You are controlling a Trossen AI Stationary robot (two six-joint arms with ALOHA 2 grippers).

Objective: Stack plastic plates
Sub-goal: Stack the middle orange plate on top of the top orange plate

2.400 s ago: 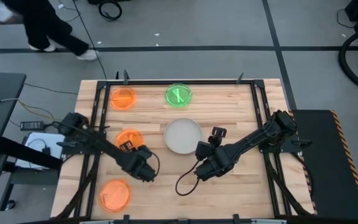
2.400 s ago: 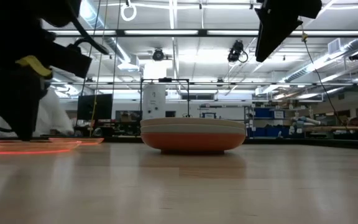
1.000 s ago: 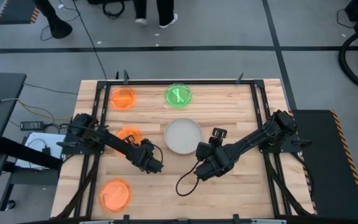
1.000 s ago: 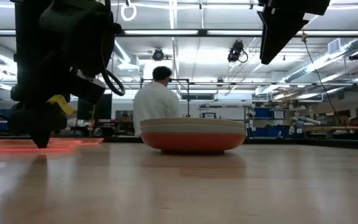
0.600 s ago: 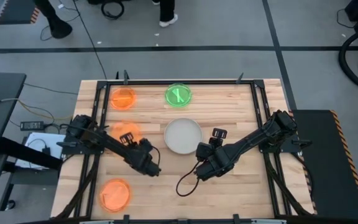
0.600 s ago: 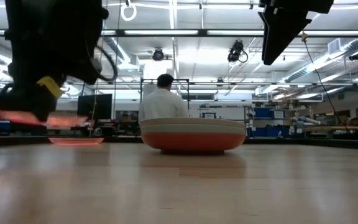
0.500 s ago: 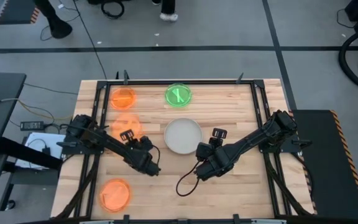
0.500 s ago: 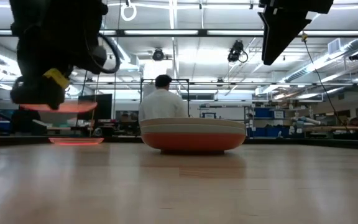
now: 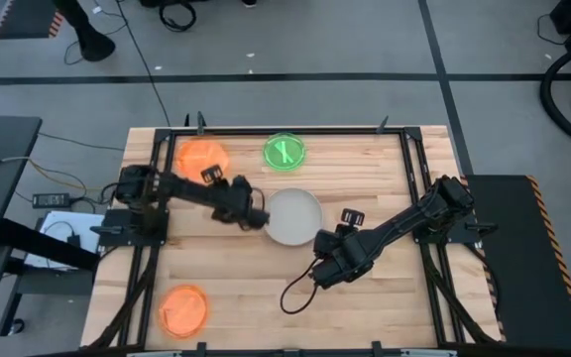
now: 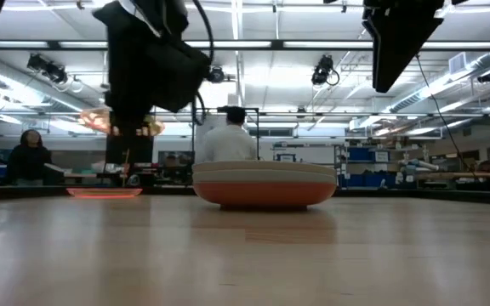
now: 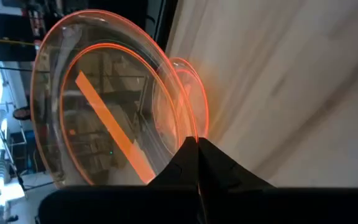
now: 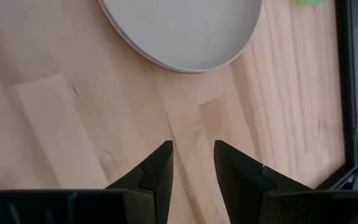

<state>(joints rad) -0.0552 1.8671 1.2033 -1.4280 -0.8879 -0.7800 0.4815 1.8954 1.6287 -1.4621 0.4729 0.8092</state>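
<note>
My left gripper (image 9: 214, 178) is shut on a small translucent orange plate (image 11: 104, 106), held high over the table's far left. Under it, another orange plate (image 10: 105, 193) lies flat on the table. From above, the held plate (image 9: 204, 159) covers that one. A beige plate tops a red-orange one in a stack (image 10: 264, 183) at the table's middle (image 9: 292, 216). My right gripper (image 12: 192, 162) is open, raised over bare wood just near-right of the stack (image 9: 343, 226). My left gripper pinches the orange plate's rim (image 11: 190, 138) between its two shut fingers. The plate reaches out beyond the fingertips, lifted clear of the table and of the orange plate below it (image 11: 194, 93).
A green plate (image 9: 285, 152) lies at the far middle, and a third orange plate (image 9: 183, 308) sits at the near left. A black frame (image 9: 404, 169) borders the tabletop. People show in the room behind the table (image 10: 228, 140).
My left gripper has risen from table height and gone toward the far edge, carrying the orange plate. The plate lay at the table's left middle a second ago. Now it hangs clear over the far-left orange plate.
</note>
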